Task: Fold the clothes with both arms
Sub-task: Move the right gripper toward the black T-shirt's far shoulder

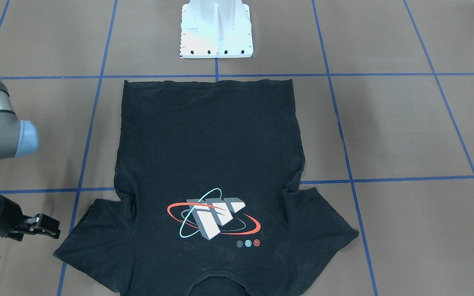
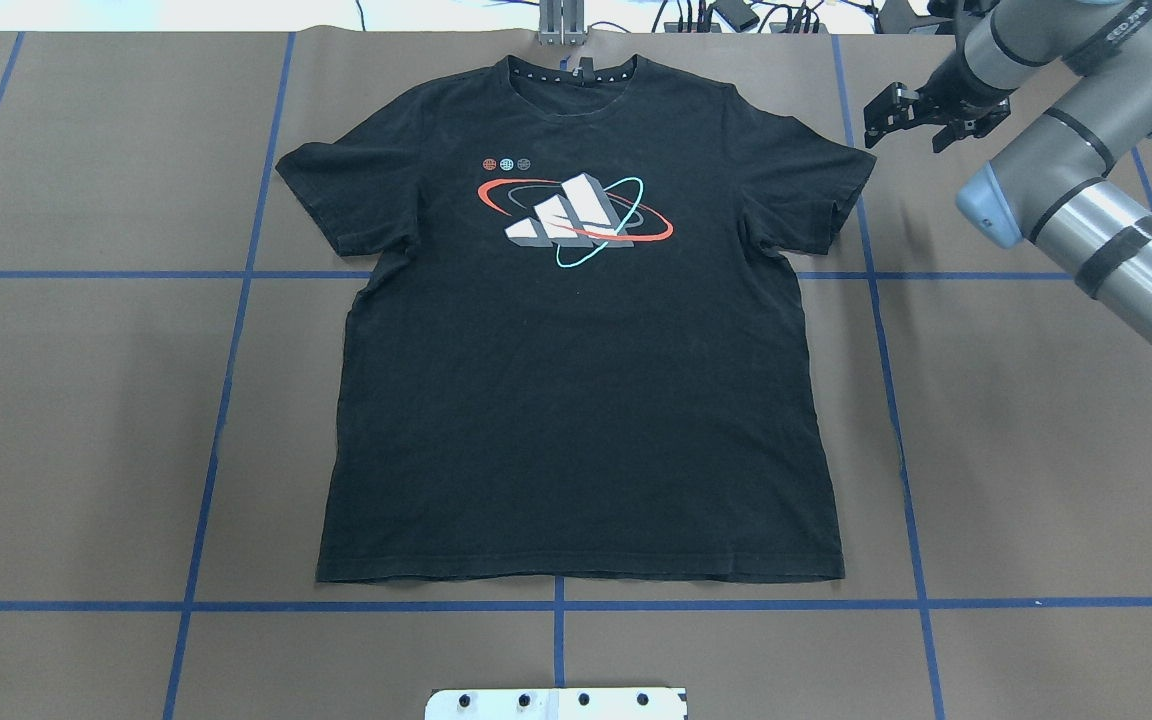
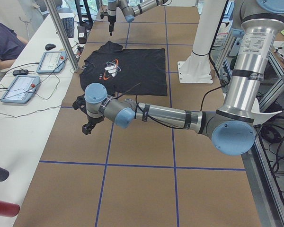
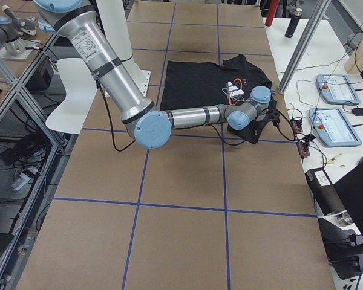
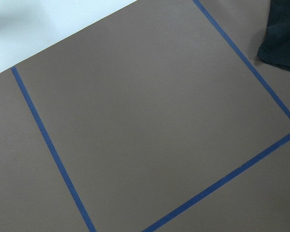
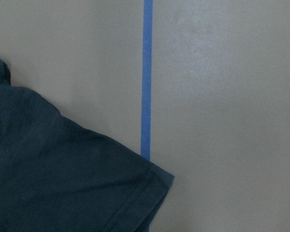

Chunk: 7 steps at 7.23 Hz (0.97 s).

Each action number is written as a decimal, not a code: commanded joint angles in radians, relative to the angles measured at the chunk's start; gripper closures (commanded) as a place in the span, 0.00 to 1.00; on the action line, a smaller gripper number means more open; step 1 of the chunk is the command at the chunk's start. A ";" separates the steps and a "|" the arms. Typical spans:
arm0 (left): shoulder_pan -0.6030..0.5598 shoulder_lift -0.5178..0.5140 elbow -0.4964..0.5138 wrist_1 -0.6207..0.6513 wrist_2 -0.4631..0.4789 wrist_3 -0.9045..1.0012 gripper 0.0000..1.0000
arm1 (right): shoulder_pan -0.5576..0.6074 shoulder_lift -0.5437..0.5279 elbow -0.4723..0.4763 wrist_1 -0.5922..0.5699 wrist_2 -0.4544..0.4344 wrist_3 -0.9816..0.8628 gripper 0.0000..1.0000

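The black short-sleeved cotton T-shirt (image 2: 576, 400), with its grey-white block print ringed in red and teal, lies flat and face up in the middle of the brown paper-covered table (image 2: 1036, 450). Its collar points toward the far edge and its hem sits near the white bolted pedestal (image 1: 216, 28). Both sleeves are spread wide and there is no fold in it anywhere. I'd say this is the opening step, with the arms getting into place for a first grab.

The right arm's black two-finger gripper (image 2: 911, 135) hangs just beyond the tip of the right sleeve (image 6: 87, 188), clear of the cloth. From above its jaws look parted, with nothing between them. The left arm's gripper (image 3: 87, 126) hovers over bare table, well apart from the left sleeve (image 5: 282, 38) (its wrist camera catches only a dark corner of it). From the one side view that shows it, I cannot tell whether its jaws are apart or together.

Next, I reckon, each gripper has to come in over its own side of the shirt. Then it must drop low enough to pinch thin fabric lying flush on the paper. The left one has much farther to travel.
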 commanded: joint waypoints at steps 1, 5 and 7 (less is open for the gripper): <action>0.000 0.001 -0.001 -0.001 0.000 0.000 0.00 | -0.012 0.033 -0.101 0.128 -0.018 0.072 0.12; 0.000 0.001 -0.002 -0.001 -0.001 0.000 0.00 | -0.028 0.044 -0.219 0.294 -0.050 0.169 0.23; 0.000 0.001 -0.002 -0.001 0.000 0.001 0.00 | -0.039 0.056 -0.233 0.294 -0.063 0.172 0.27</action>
